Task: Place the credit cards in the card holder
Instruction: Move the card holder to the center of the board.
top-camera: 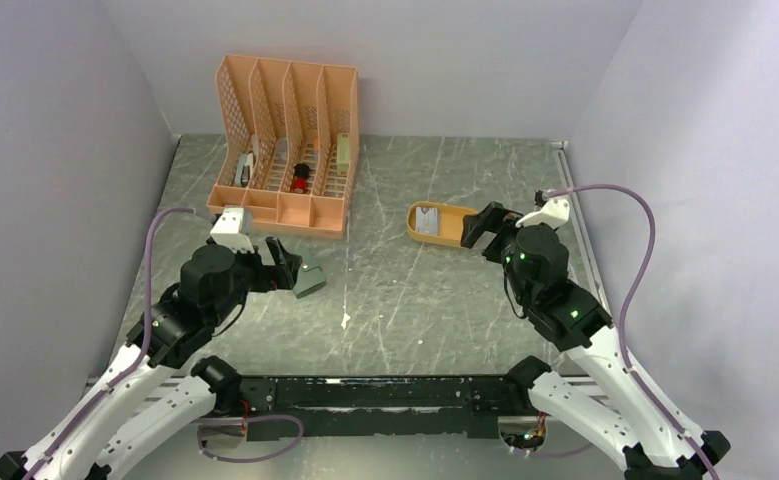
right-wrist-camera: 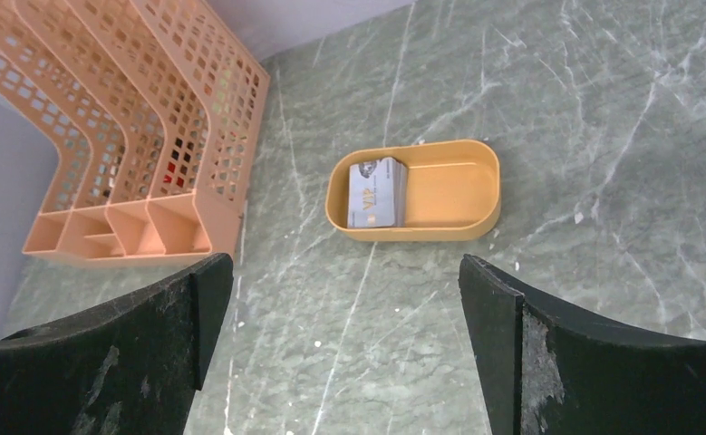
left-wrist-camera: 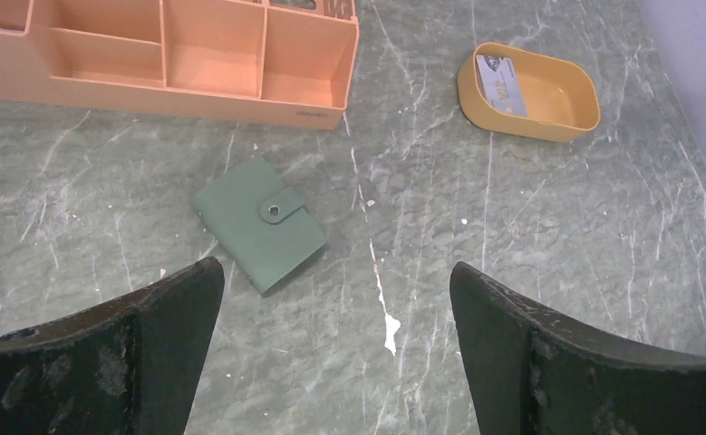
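Top: bare table (top-camera: pixel 415 330) between arms. Peach organizer (top-camera: pixel 285 140) far left, small items in slots. Yellow tray (top-camera: pixel 412 215) right, just off right gripper (top-camera: pixel 487 228).
Left wrist: left gripper (left-wrist-camera: pixel 335 272) spread wide, empty. Green wallet (left-wrist-camera: pixel 260 224) snapped shut, flat, just beyond.
Right wrist: fingers wide, empty. Cards (right-wrist-camera: pixel 376 192) stacked at tray's left end.

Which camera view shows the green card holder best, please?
The left wrist view: the card holder lies whole and unobstructed, snapped shut. The top external view shows it small, partly behind the left gripper; the right wrist view misses it.
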You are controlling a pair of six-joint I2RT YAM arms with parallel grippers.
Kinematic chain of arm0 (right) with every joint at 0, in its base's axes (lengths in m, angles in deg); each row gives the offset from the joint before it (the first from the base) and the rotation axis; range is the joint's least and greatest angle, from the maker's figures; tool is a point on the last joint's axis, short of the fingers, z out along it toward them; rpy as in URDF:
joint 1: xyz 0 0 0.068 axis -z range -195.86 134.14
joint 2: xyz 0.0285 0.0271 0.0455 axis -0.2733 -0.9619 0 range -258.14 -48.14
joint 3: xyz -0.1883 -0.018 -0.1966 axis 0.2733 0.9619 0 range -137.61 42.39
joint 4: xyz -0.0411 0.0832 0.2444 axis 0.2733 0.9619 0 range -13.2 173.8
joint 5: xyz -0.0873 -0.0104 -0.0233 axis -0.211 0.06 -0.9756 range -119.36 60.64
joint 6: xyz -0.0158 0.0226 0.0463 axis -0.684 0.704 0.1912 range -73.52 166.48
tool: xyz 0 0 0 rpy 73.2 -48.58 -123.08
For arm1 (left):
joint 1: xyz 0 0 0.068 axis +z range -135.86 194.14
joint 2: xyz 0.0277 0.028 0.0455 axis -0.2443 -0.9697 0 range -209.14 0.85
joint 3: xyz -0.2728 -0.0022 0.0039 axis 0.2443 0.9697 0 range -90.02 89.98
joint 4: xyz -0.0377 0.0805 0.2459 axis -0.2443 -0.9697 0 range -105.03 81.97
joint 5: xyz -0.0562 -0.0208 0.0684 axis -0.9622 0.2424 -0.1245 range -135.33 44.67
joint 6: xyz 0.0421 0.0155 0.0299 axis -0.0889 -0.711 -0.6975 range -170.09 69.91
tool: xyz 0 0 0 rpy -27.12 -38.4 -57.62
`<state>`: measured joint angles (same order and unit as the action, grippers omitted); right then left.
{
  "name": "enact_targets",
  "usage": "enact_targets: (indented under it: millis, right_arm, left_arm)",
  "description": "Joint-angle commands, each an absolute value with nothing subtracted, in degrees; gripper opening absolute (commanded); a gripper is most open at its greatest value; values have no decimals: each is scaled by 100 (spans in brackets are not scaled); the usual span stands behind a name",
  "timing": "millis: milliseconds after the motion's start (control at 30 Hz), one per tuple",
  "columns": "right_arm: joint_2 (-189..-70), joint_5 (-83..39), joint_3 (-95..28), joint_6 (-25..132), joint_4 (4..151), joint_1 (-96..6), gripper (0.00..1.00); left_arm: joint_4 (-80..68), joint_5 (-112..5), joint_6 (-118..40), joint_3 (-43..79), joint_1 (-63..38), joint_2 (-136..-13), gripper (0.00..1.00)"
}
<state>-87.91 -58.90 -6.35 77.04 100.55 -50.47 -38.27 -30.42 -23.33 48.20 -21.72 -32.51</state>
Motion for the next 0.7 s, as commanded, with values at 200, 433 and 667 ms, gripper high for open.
enact_targets:
  millis: [200, 433, 667]
  right_arm:
    - [-8999, -5907, -677, 7964, 10264, -5057, 100]
    - [-8805, -5913, -509, 8037, 10084, -5057, 100]
    - [-8736, -4904, -573, 7344, 9887, -5058, 100]
  left_arm:
    - [-3788, -2989, -2436, 4850, -2198, -3203, 99]
    - [-3776, -2943, -2452, 4908, -2198, -3166, 99]
    - [-3879, -2750, -2216, 4959, -2198, -3703, 99]
